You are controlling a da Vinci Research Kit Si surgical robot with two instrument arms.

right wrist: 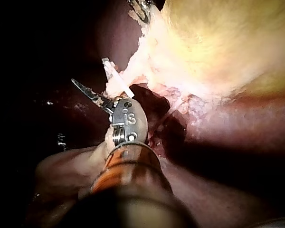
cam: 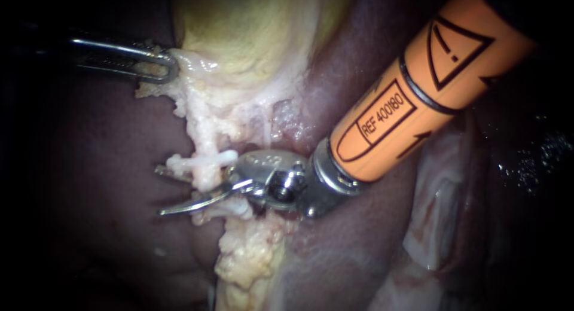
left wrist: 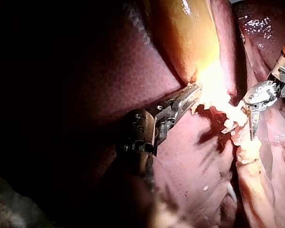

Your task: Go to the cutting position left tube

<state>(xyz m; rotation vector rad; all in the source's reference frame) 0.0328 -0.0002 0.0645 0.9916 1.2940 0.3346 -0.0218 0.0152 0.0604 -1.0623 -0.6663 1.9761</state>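
Note:
A pale tube [cam: 202,145] runs down from the gallbladder [cam: 251,36] to fatty tissue below. A white clip [cam: 200,162] lies across it. My right instrument [cam: 161,191], on an orange shaft from the upper right, holds its two thin blades open on either side of the tube just below that clip. A second white piece [cam: 234,208] shows under the lower blade. My left instrument [cam: 156,64] at the upper left is shut on the pale edge of the gallbladder and holds it taut. The left wrist view shows the same grip [left wrist: 189,94].
Dark liver [cam: 89,167] surrounds the tube on the left and behind. Yellowish fat [cam: 248,257] hangs below the blades. Pale glistening tissue [cam: 436,215] lies under the orange shaft [cam: 418,95] at the right.

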